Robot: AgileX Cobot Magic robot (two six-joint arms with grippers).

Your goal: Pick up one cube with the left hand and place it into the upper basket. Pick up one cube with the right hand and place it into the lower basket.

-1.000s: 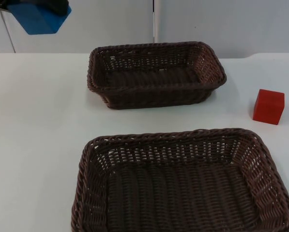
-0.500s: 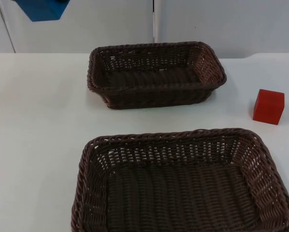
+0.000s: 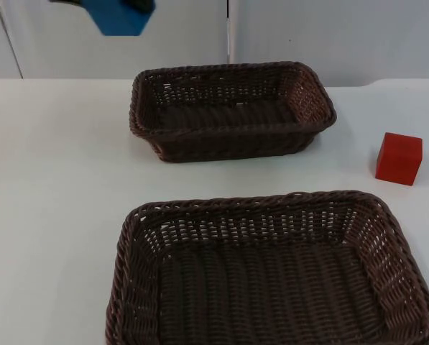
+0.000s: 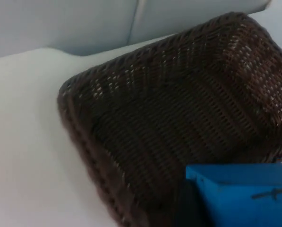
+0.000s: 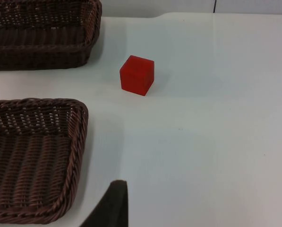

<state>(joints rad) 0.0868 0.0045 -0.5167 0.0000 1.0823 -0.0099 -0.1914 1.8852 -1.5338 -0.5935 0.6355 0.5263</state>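
Up at the far left, the left gripper hangs high above the table with a blue cube clamped between its fingers, off the upper basket's left end and not over it. From the left wrist view, the blue cube sits close against the camera with the upper basket below it, its woven bottom bare. The upper basket stands at the far side of the table; the lower basket stands nearer, well apart from it, nothing in either. To the right, 1 red cube rests on the table between the 2 baskets' right ends, touching neither. The right arm waits – its wrist view takes in the red cube and the lower basket's corner; the right gripper's fingers are apart.
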